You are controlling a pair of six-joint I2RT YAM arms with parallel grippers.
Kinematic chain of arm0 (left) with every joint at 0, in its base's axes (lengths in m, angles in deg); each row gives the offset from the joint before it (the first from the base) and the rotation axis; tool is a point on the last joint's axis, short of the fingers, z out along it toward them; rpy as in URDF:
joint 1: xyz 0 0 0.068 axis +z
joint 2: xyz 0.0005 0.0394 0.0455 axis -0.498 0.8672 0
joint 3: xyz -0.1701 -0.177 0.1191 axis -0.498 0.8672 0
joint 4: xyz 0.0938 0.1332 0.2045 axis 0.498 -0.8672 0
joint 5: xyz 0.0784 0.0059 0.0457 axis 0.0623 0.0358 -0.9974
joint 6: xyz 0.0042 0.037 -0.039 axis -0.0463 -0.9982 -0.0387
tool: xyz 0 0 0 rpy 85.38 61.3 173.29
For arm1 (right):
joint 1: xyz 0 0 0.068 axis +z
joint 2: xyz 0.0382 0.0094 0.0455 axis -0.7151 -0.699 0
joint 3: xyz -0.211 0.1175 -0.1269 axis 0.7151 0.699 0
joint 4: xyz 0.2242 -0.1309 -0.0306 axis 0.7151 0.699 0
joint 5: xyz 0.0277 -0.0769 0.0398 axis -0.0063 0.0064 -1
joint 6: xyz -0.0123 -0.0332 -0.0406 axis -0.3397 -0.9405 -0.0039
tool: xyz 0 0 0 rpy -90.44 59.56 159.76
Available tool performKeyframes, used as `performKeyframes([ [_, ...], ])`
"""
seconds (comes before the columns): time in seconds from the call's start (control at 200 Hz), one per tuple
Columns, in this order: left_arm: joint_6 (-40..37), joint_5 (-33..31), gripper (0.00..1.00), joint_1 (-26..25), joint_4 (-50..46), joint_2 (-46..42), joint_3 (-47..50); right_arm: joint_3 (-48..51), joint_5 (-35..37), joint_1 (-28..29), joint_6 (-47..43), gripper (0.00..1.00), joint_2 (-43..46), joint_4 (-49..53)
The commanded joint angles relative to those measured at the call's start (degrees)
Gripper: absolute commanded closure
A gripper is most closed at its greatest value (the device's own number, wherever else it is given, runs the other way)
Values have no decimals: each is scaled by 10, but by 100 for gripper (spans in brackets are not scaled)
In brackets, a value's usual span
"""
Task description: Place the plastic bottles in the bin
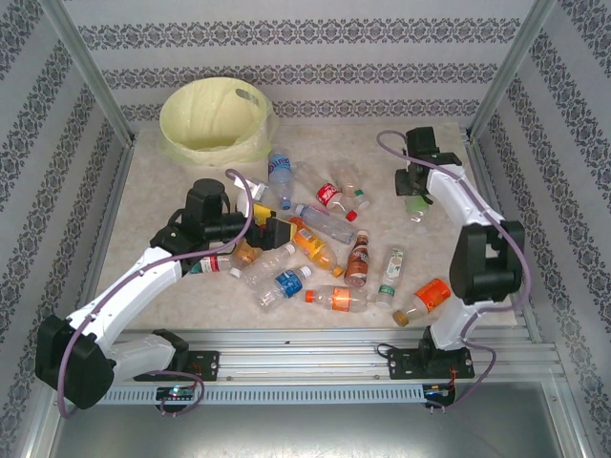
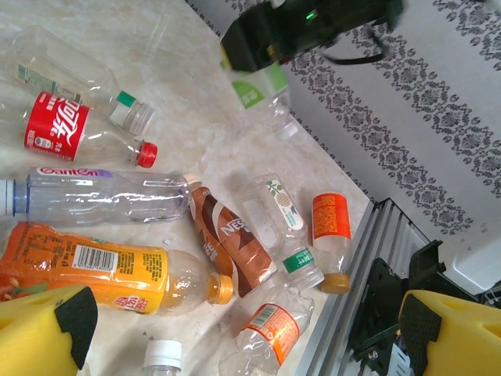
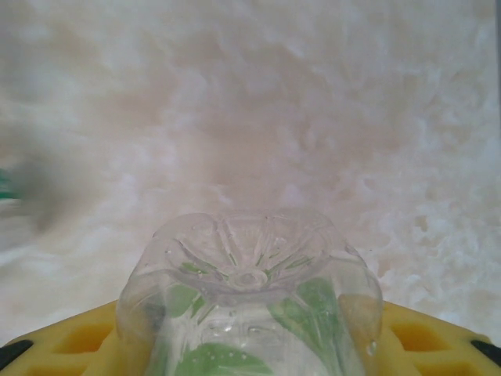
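Green-labelled bottle [image 3: 249, 309] gripped above the table [image 1: 162, 196].
My right gripper [image 1: 417, 194] clamps it on both sides; my left gripper [image 1: 277, 229] stands wide open, empty.

Bare table [image 1: 143, 191] left of bottle clutter [image 1: 315, 250]

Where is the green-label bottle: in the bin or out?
Out: the bottle sits between the right gripper's fingers, away from the bin.

Lab rig: aluminium frame [image 1: 88, 67], wallpapered panels [image 1: 305, 38]
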State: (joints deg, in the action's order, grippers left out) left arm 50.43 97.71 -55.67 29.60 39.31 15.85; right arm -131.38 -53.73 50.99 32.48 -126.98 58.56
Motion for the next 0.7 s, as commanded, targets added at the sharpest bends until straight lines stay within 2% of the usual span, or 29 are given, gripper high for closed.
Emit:
performKeyframes([
  [0.0, 28, -33, 0, -17, -23, 7, -24, -8, -53, 25, 65, 47, 60, 29],
  [0.22, 94, -66, 0, -53, 36, 6, 9, 68, -163, 59, 201, 46, 171, -18],
  [0.36, 103, -140, 0, -106, 54, 15, 14, 124, -212, 83, 282, 46, 226, -57],
  [0.43, 114, -168, 0, -129, 68, 26, 15, 147, -216, 100, 320, 46, 253, -71],
  [0.595, 128, -182, 0, -171, 86, 80, -14, 187, -199, 136, 382, 46, 303, -90],
  [0.694, 129, -186, 5, -198, 109, 106, -26, 205, -193, 153, 405, 46, 321, -104],
])
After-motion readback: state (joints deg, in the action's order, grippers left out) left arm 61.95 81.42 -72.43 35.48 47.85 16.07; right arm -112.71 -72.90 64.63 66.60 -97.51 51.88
